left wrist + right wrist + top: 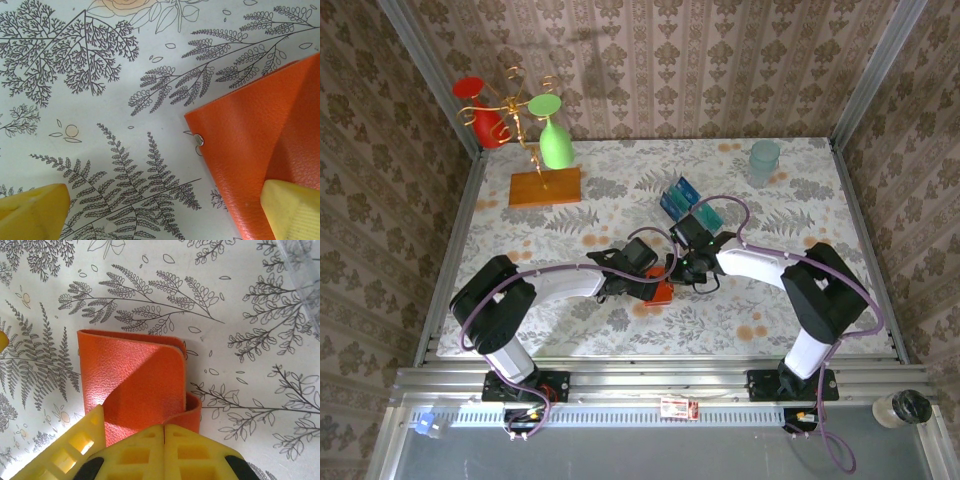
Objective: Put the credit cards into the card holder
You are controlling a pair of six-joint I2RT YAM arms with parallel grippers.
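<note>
Your right tool (164, 442) is clenched, its yellow pads pressed flat together. The card holder (132, 382) lies on the counter (240, 330) directly ahead of and beneath that tool's tips. Its orange-red cover faces up, and one edge curls upward just beside the pads. The holder's near edge runs under the tips, so you cannot tell whether the pads nip any of it.

Your left tool (160, 217) is released, jaws spread wide. The holder sits toward its right-hand side, not centred in the gap. The right-hand fingertip (292, 210) stands over the orange leather, while the other one stands over bare patterned counter, well apart from the case.

From above, both tools meet at the holder. The credit cards (677, 196), blue and teal, lie beyond your right tool, near it but apart from the holder.
</note>
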